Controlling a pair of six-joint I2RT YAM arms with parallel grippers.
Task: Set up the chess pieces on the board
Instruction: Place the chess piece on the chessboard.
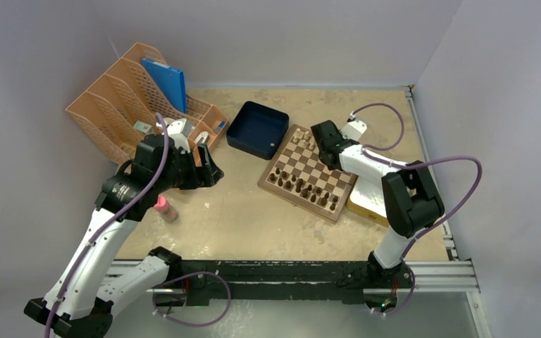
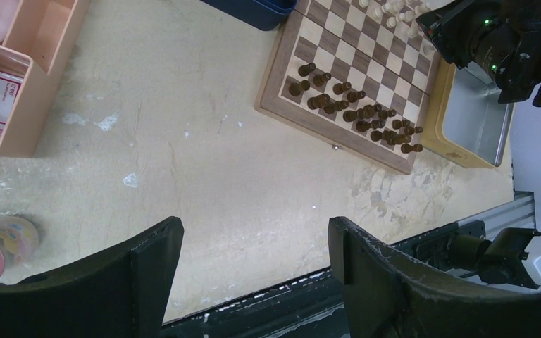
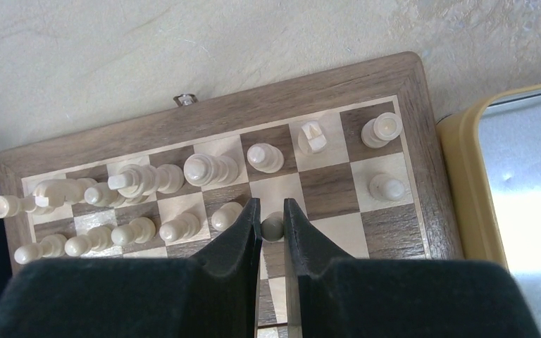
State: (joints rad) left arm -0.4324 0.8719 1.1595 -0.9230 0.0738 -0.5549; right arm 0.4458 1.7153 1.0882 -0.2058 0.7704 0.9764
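1. Orange mesh file organizer (image 1: 123, 105) sits far to the left of the chessboard (image 1: 292, 203). A blue folder (image 1: 166, 81) stands upright in one of its slots.
2. Pink-capped bottle (image 1: 165, 209) stands upright on the table, left of the chessboard and well apart from it.
3. Left gripper (image 2: 253, 232) hovers over bare table left of the chessboard. Its jaws are spread wide with nothing between them.
4. Dark blue square tray (image 1: 257, 129) sits just beside the chessboard's far left corner.
5. The chessboard lies flat on the table, turned at an angle, its rim clasp facing away from the arms.
6. Cream chess pieces (image 3: 211, 169) crowd the two rows along the chessboard's far edge. They are packed tighter toward the blue-tray side. I can't tell if every one stands upright.
7. Dark brown pieces (image 2: 356, 113) bunch unevenly along the chessboard's near edge.
8. Right gripper (image 3: 272, 211) is over the chessboard's far rows, jaws pinched on a cream pawn (image 3: 273, 225) in the second row from the edge.
9. Metal tray with yellow rim (image 3: 465, 176) sits just beside the chessboard's right side.
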